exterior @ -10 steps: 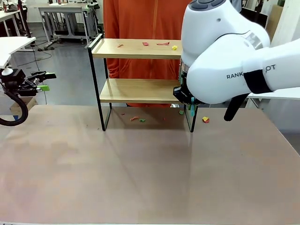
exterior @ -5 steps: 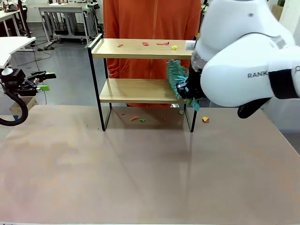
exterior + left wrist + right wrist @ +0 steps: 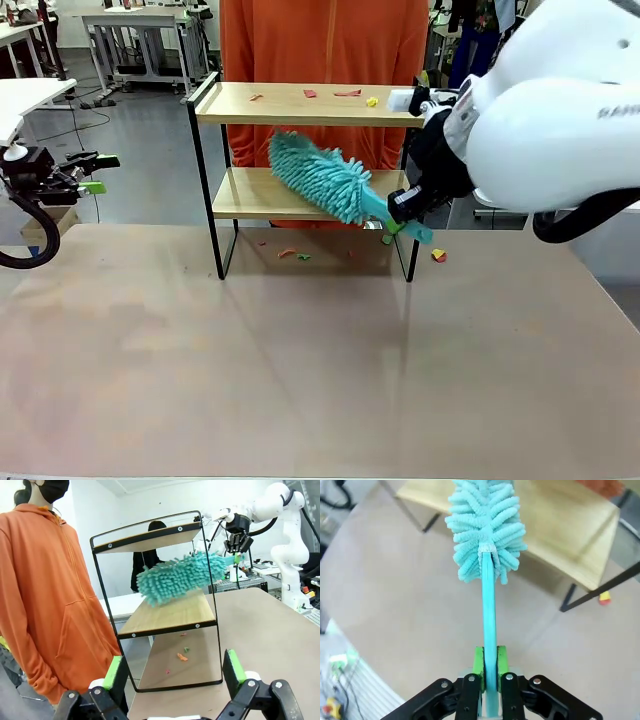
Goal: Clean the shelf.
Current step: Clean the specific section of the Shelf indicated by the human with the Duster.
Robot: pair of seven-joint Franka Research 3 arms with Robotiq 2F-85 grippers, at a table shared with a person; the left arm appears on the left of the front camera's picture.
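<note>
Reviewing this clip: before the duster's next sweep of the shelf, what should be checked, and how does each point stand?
1. Grip: right pincer shut on handle of the fluffy teal microfibre duster: ok.
2. Duster head between boards of the two-tier light-wood, black-framed shelf: ok.
3. Head touching lower board: cannot tell.
4. Top board free of debris: not ok; small red and yellow scraps lie there.
5. Left pincer open, away from shelf: ok.
6. Person in orange hoodie, hands off shelf: ok.

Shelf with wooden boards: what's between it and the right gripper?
A fluffy teal duster, handle clamped in the right gripper, head reaching the black-framed wooden shelf; right wrist view.
</note>
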